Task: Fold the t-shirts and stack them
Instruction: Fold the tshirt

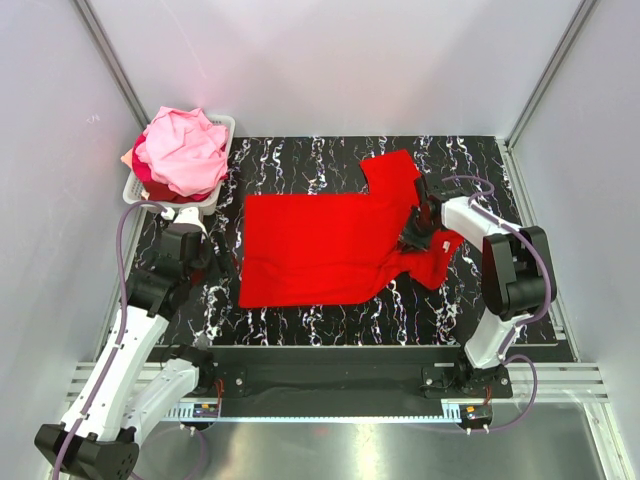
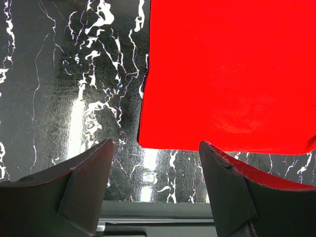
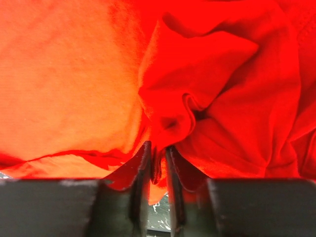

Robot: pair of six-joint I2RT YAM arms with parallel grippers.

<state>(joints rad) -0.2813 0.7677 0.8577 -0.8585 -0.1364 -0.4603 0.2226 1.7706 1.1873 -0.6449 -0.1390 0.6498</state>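
A bright red t-shirt point(image 1: 320, 248) lies spread on the black marbled table point(image 1: 300, 320). Its right side is bunched where my right gripper point(image 1: 418, 236) pinches it. In the right wrist view the gripper point(image 3: 158, 153) is shut on a fold of the red shirt point(image 3: 197, 74). My left gripper point(image 1: 205, 255) is open and empty, low over the table just left of the shirt's near-left corner. In the left wrist view the gripper point(image 2: 155, 163) has wide-apart jaws and the shirt's corner point(image 2: 148, 140) lies just beyond them. Pink and peach t-shirts point(image 1: 185, 150) are heaped in the basket.
A white slotted basket point(image 1: 215, 190) stands at the table's far left corner, close behind my left arm. White walls and metal posts point(image 1: 110, 60) enclose the table. The table's near edge meets a metal rail point(image 1: 330, 385).
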